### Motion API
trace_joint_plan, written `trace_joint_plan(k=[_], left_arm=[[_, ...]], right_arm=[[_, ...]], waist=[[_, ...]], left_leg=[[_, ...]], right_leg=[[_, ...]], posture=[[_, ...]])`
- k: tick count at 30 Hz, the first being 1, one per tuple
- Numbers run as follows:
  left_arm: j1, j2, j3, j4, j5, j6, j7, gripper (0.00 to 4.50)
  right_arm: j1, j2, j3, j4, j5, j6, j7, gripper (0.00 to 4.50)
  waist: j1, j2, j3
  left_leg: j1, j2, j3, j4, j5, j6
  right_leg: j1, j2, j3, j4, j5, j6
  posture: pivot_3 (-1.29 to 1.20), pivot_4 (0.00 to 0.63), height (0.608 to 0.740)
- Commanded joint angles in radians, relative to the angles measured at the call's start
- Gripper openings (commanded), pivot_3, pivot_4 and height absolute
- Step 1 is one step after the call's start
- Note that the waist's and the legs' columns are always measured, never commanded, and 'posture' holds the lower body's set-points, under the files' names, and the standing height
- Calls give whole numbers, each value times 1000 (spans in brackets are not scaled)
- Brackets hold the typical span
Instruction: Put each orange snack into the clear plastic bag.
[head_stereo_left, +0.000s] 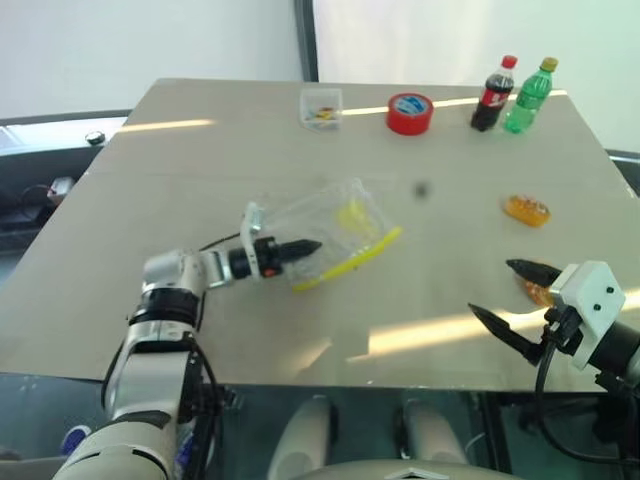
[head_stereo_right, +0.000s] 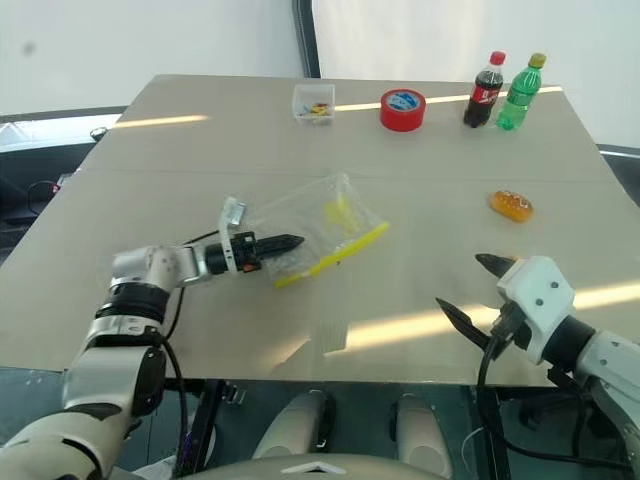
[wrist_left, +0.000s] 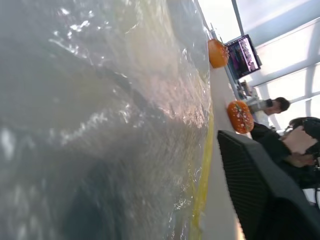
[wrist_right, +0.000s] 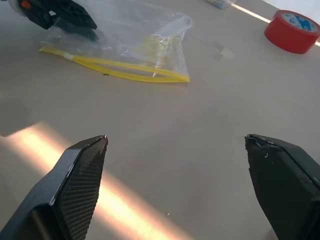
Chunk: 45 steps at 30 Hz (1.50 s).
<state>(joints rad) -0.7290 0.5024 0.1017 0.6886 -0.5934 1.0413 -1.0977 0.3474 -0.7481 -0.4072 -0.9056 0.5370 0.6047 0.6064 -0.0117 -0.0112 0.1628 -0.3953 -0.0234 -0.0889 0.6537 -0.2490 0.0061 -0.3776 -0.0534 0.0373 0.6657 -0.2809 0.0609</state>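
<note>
The clear plastic bag (head_stereo_left: 330, 232) lies mid-table, both orange snacks (head_stereo_left: 527, 210) to its right, bottles (head_stereo_left: 512, 94) behind.

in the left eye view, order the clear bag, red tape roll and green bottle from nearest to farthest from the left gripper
1. The clear plastic bag: right at the left gripper, whose fingers lie at the bag's near-left edge.
2. The red tape roll: far side of the table, around the middle.
3. The green bottle: far right corner, beside the cola bottle.

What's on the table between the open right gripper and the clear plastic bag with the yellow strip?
Nothing: in the right wrist view, bare tan tabletop runs from the right gripper to the clear plastic bag.
</note>
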Motion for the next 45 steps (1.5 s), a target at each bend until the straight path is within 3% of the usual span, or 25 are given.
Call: trace_joint_plan(k=[1,2,8,16,21,28,31,33,35,40,43,44,45], left_arm=[[12,-20,19,13,-13,96,44,290],[14,-25,33,6,-21,117,56,56],[-1,-34,191,-104,-143,331,149,56],[-71,-66,402,-159,-228,552,331,56],[-123,-84,436,-138,-279,573,420,56],[-134,-80,435,-126,-342,573,501,56],[-137,-80,439,-124,-366,573,526,0],[-137,-81,441,-124,-383,573,545,0],[-138,-83,445,-124,-402,573,564,0],[-132,-91,466,-169,-392,571,603,0],[-97,-87,437,-257,-376,531,601,0],[-80,-82,418,-294,-365,508,598,403],[-66,-76,413,-318,-361,496,594,523]], right_arm=[[-8,2,20,-35,-32,-26,-17,4500],[-11,2,42,-30,-65,-42,-26,4500],[-71,-5,245,50,-319,-153,-97,4500],[-467,48,718,407,-920,-360,-253,4500],[-695,118,847,638,-1196,-485,-383,4500],[-831,215,905,848,-1370,-588,-512,4500],[-838,244,900,883,-1368,-619,-517,3819],[-841,257,889,892,-1372,-628,-520,2966],[-841,265,878,895,-1366,-638,-515,1807],[-839,266,841,898,-1344,-646,-512,78],[-847,261,803,914,-1309,-652,-509,78],[-853,259,789,921,-1296,-655,-504,0],[-863,254,776,929,-1284,-657,-495,0]], waist=[[0,3,-2],[0,3,-3],[-4,3,-3],[-20,-5,2],[-23,-7,3],[-27,-8,3],[-27,-8,3],[-28,-8,3],[-28,-8,3],[-29,-8,3],[-29,-8,3],[-29,-8,3],[-30,-8,3]], left_leg=[[1,0,0,0,0,0],[1,0,0,0,0,0],[4,0,1,1,0,0],[2,-1,1,1,3,-5],[-4,-2,1,0,7,-12],[-6,-1,3,-1,7,-13],[-6,-1,3,-1,7,-13],[-6,-1,3,-1,7,-13],[-6,-1,3,-1,7,-13],[-6,-1,3,-1,7,-13],[-6,-1,3,-1,7,-13],[-6,-1,3,-1,7,-13],[-6,-1,3,-1,7,-13]], right_leg=[[0,0,0,1,0,0],[0,0,0,2,0,0],[0,0,2,6,0,0],[-5,1,3,10,0,0],[-12,0,3,13,0,0],[-17,0,5,13,0,-1],[-17,0,6,14,0,-1],[-17,0,6,14,0,-1],[-17,0,6,14,0,-1],[-17,0,6,15,0,-1],[-17,0,6,15,0,-1],[-17,0,6,14,0,-1],[-17,0,7,15,0,-1]], posture=[[0,150,740],[0,150,740],[0,150,740],[0,150,740],[0,150,740],[0,150,740],[0,150,740],[0,150,740],[0,150,740],[0,150,740],[0,150,740],[0,150,740],[0,150,740]])
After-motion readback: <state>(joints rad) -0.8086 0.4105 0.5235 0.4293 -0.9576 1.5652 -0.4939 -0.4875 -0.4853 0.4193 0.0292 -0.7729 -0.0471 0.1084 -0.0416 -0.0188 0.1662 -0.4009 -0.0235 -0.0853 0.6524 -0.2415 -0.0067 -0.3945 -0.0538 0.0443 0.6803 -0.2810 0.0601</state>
